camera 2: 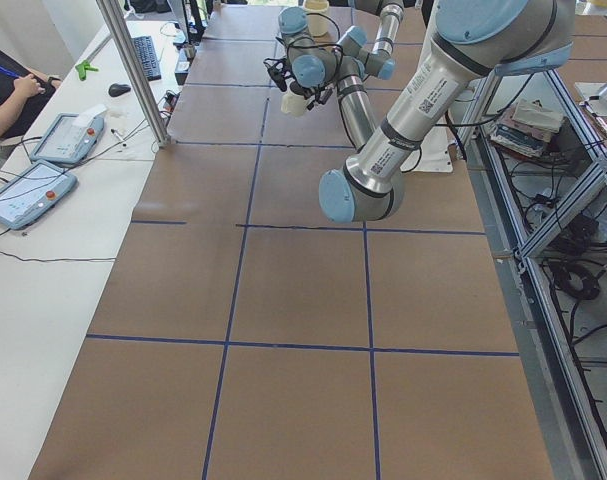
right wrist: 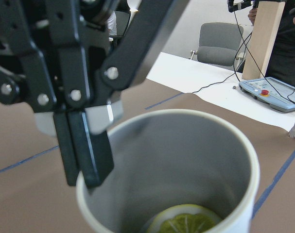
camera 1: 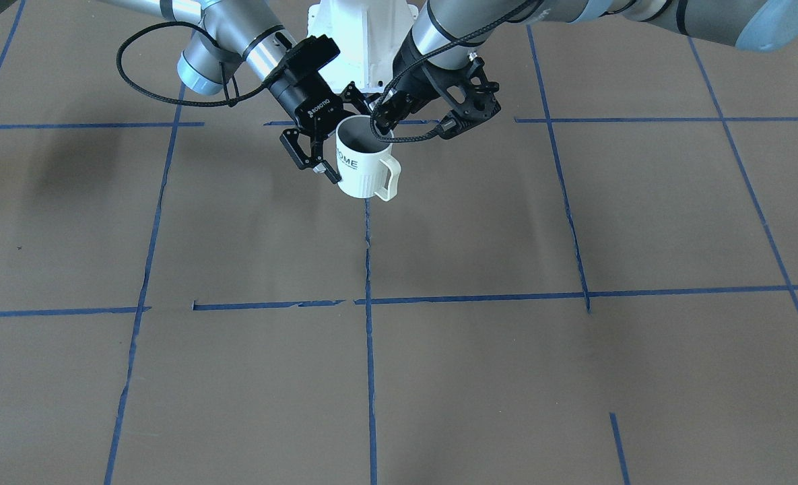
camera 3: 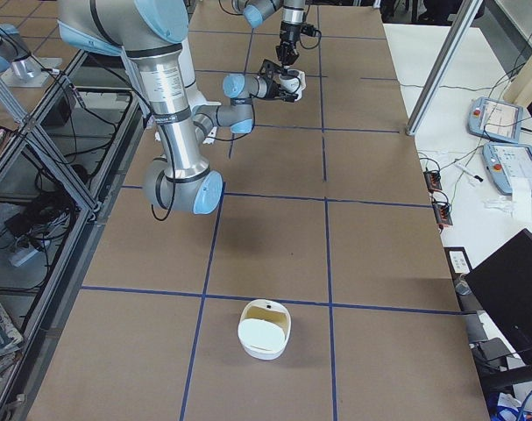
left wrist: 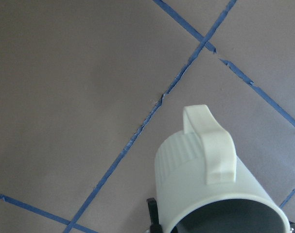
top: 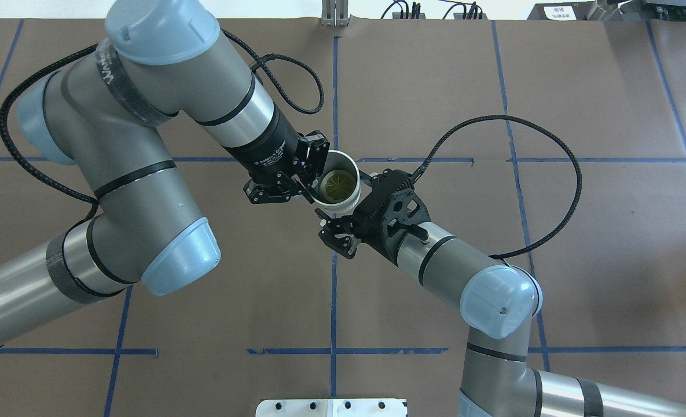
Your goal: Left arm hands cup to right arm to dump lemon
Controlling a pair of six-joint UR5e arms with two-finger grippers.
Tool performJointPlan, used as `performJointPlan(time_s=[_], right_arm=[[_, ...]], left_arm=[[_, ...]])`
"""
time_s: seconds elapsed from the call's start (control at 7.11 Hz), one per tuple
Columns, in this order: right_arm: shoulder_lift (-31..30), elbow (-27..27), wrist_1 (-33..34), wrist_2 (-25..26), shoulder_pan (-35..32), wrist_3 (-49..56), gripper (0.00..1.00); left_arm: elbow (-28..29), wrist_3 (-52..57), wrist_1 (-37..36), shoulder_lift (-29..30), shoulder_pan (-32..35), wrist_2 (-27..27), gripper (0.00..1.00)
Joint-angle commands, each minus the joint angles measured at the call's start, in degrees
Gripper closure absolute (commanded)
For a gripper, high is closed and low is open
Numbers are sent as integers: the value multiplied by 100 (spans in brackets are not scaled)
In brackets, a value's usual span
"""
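- From across the desk, we see the cup, a white ribbed mug with dark lettering and a loop handle. It is held tilted above the matte brown surface, which is crossed by blue tape lines. The left end effector pinches the cup's rim from above. The right end effector, black and angular, has its fingers spread just beside the cup's wall; we cannot tell whether they touch it.
- From overhead, the cup shows its round mouth, with a lemon slice lying flat on the grey bottom. The left end effector grips the rim on the view's left. The right end effector is spread open just beside the cup's near edge.
- From the desk's left end, the cup is a small pale shape far off where the two arms meet. We cannot judge either grip from here.
- From the right end, the cup is again far away. A rounded white tub with a pale yellow inside sits on the desk, well apart from it.
- The left wrist view shows the cup close up: fine vertical ribs, a smooth flat strap handle and a grey inside.
- The right wrist view looks into the cup, with its thick white rim and smooth grey wall. The lemon slice shows its segments at the bottom. The left end effector has its black fingers pressed on the rim.
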State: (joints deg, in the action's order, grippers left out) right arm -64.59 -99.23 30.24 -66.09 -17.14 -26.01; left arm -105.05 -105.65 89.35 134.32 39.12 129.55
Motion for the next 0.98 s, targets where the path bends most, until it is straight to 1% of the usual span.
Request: performJointPlan(time_s=[0.0, 0.84], right_arm=[[0, 0, -9, 0, 0, 0, 1], [0, 9, -9, 0, 0, 9, 1]], left_arm=[[133, 0, 178, 7, -1, 0, 100], [90, 9, 188, 16, -10, 26, 100]])
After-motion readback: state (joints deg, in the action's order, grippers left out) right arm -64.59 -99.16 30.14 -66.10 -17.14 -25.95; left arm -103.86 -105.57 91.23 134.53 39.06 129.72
